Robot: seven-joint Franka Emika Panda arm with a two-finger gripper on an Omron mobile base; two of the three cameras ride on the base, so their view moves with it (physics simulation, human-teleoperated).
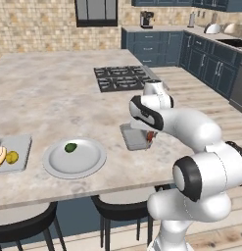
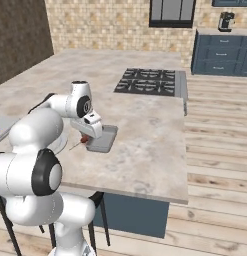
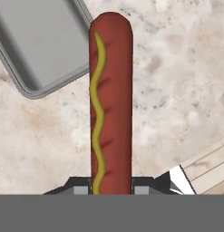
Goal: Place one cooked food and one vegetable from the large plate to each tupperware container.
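Hot dog (image 3: 110, 104) clamped between closed fingers (image 3: 81, 189), hanging over bare bench (image 3: 177, 90) just beside near tray (image 3: 38, 45). Delivering cooked food to second tray; next, shift over it, lower, release. Green vegetable (image 1: 70, 147) waiting on plate (image 1: 90, 166); far tray (image 1: 22, 147) already filled.

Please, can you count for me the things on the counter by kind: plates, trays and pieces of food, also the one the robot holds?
Plates: 1, the round plate.
Trays: 2, the left tray and the right tray.
Food pieces: 4, the green vegetable, the yellow piece, the hot dog and the sausage.
Total: 7.
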